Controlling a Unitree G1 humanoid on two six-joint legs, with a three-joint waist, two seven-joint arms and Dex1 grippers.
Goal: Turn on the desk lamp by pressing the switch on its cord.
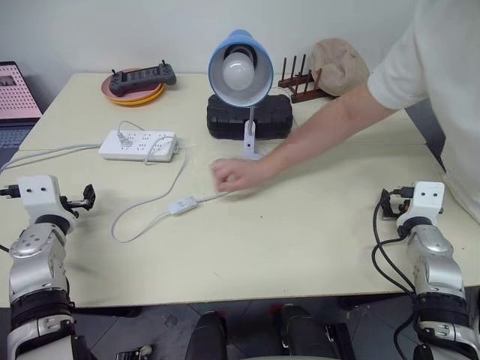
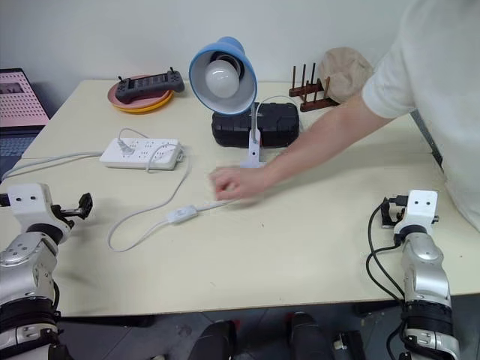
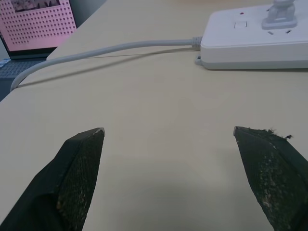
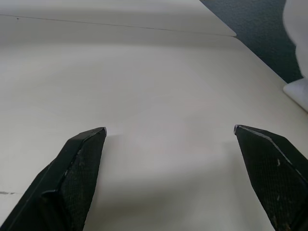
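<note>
Person's hand [image 1: 234,175] on cord [image 1: 142,206] beside switch [image 1: 183,205]; both grippers wide apart, empty.

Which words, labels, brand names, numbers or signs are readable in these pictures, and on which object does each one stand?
None can be read.
The laptop screen shows a pink dotted pattern, with no legible text.
The power strip carries no readable marking.
The black controller has no readable label.
The switch is too small to tell.

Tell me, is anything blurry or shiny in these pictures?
Left eye view: the person's hand by the cord is smeared with motion blur, the desk lamp sharp and unlit. Left wrist view: the near fingers look soft.
</note>
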